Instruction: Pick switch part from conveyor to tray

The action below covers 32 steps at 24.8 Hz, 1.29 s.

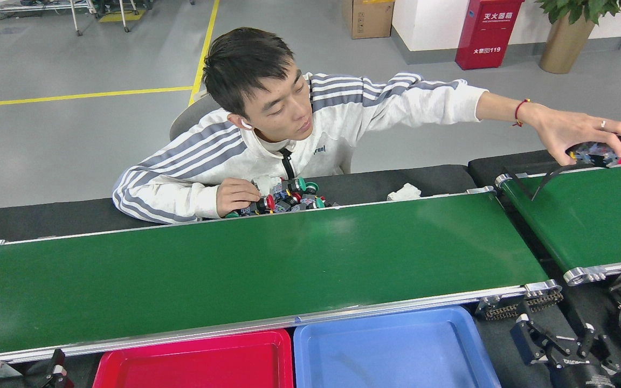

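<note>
Centrally, the long dark-green conveyor belt with silver rails (246, 264) is being left bare, while a heap of small coloured switch parts (283, 200) is being held behind its far rail by a person's hand (235, 196). More parts are being gripped at the far right, above the shorter green belt (591, 215). Nearest, a red plastic tray (197, 361) and a blue plastic tray (397, 345) are being shown. The left gripper (25, 372) and right gripper (558, 339) are being seen low; finger spacing cannot be told.
</note>
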{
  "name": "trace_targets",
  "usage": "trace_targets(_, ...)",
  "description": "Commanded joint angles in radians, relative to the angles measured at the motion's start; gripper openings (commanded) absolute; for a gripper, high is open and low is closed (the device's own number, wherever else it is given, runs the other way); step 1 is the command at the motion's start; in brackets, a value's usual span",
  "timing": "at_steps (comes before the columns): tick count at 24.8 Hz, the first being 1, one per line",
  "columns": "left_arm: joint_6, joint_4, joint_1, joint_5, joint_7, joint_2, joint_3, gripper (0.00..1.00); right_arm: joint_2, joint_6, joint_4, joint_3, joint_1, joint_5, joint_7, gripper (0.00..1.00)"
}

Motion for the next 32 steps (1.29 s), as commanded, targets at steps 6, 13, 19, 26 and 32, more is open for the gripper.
trace_targets(6,-0.079,-0.018,-0.016,-0.001,0.011,0.002,0.016,1.0,0.008,-0.016,-0.011,-0.003,0.008,0.005,-0.104,1.0)
trace_targets(13,-0.12,-0.015,-0.08,0.005,0.009,-0.005,0.005,1.0,0.01,-0.017,-0.014,-0.003,0.064,0.005,-0.191,1.0)
trace_targets(19,-0.123,-0.014,-0.089,0.007,0.009,-0.004,0.005,1.0,0.02,-0.008,-0.028,-0.003,0.091,0.005,-0.182,1.0)
trace_targets(26,-0.122,-0.015,-0.089,0.005,0.008,0.005,0.005,1.0,-0.006,0.027,-0.126,-0.007,0.084,0.025,-0.064,1.0)
trace_targets(32,-0.122,-0.017,-0.089,0.007,0.008,0.011,0.005,1.0,-0.007,0.03,-0.119,-0.006,0.075,0.032,-0.051,1.0)
